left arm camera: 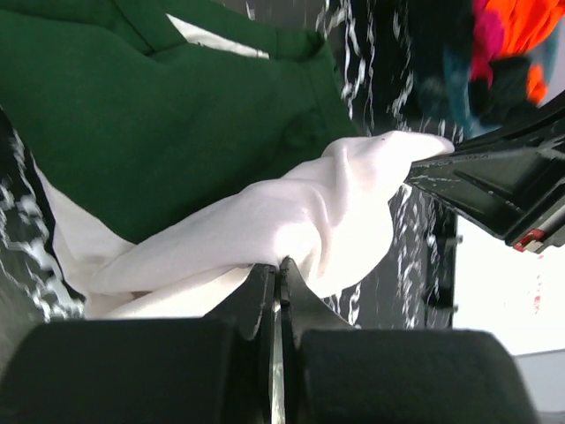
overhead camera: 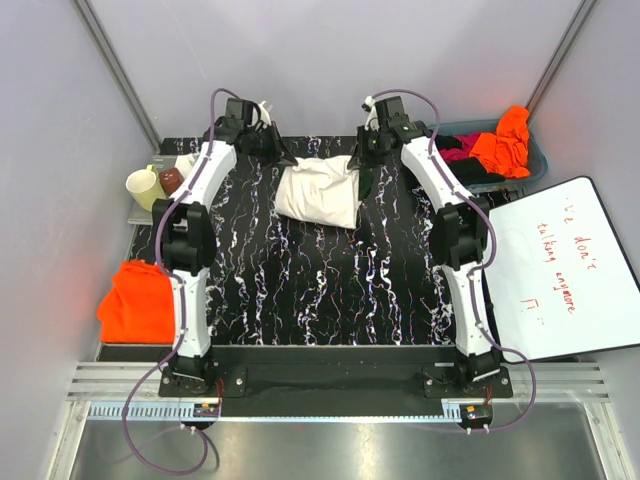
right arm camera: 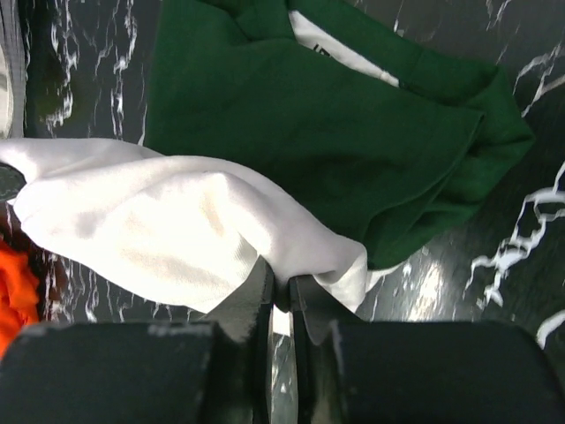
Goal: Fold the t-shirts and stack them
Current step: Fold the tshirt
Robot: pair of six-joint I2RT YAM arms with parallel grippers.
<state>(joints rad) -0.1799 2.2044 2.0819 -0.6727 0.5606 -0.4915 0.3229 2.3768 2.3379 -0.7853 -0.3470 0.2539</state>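
**A:** Where is the cream shirt point(overhead camera: 320, 190)?

**B:** It hangs over the far half of the black marbled table point(overhead camera: 330, 280), between my two arms. I hold it at its far edge, one corner in each hand.

**A:** Are both hands closed?

**B:** Yes. My left gripper point(left arm camera: 276, 270) has its fingers pressed together on a fold of cream cloth. My right gripper point(right arm camera: 281, 283) is pinched on another fold the same way. In the left wrist view the cloth stretches across to my other hand.

**A:** And the green shirt?

**B:** The green shirt point(right arm camera: 327, 124) lies flat on the table just beyond the pinched cloth (a strip of cream shows at its far side).

**A:** The other shirts?

**B:** An orange shirt point(overhead camera: 135, 300) sits in a rough square at the left edge of the table, well away from the cream one. A second orange shirt point(overhead camera: 508, 138) hangs over the bin point(overhead camera: 537, 165) at the far right, with magenta cloth point(overhead camera: 462, 143) and black cloth point(overhead camera: 472, 170) beside it.

**A:** Anything else?

**B:** A mug point(overhead camera: 143, 186) at the far left, and a white board point(overhead camera: 565, 265) with red writing on the right.
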